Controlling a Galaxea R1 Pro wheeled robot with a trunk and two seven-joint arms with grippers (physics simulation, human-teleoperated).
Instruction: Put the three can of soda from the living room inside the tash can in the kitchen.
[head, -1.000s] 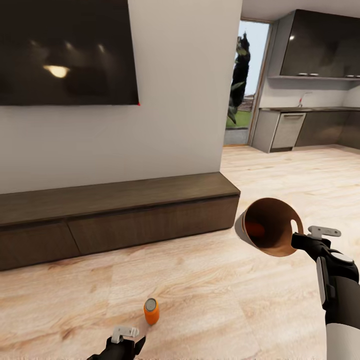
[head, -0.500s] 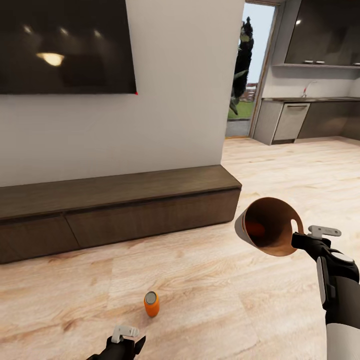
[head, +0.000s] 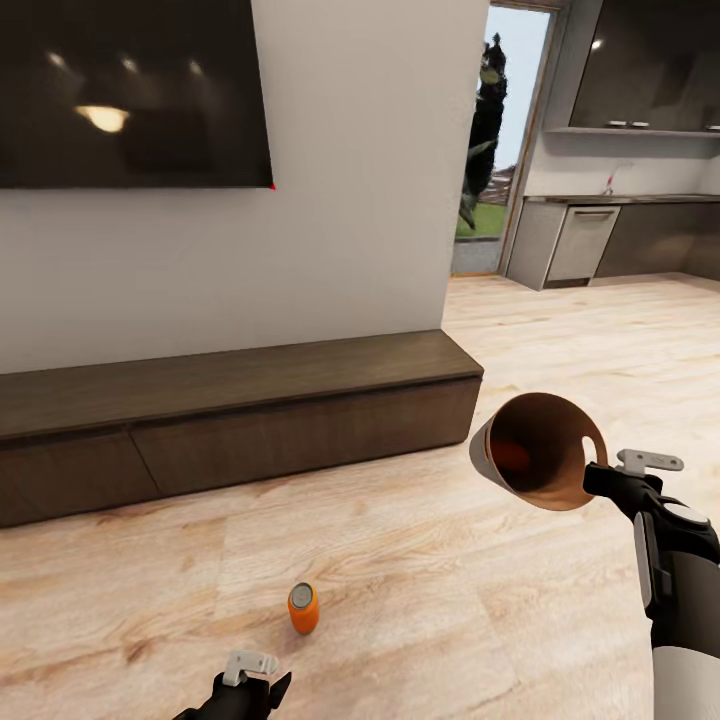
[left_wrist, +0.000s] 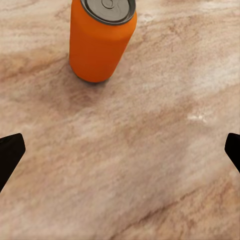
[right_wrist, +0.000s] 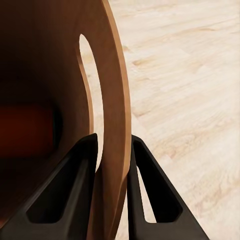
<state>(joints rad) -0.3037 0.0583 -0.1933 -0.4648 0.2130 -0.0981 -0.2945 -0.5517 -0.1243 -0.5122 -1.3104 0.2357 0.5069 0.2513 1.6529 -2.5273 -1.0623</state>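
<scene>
An orange soda can (head: 303, 608) stands upright on the wooden floor (head: 450, 590), long axis vertical, pale top facing up, in front of the low dark TV cabinet (head: 230, 420). The left pincer (head: 247, 678) hovers just short of it, released, fingers spread wide apart. The right pincer (head: 600, 478) is clenched on the rim of a brown trash can (head: 535, 452) held upright, mouth up toward the camera, with another orange can (head: 513, 458) lying inside.

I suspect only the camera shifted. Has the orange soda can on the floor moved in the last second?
No. The orange soda can stands upright at the same spot relative to the dark wooden TV bench; the whole view shifted together.
</scene>
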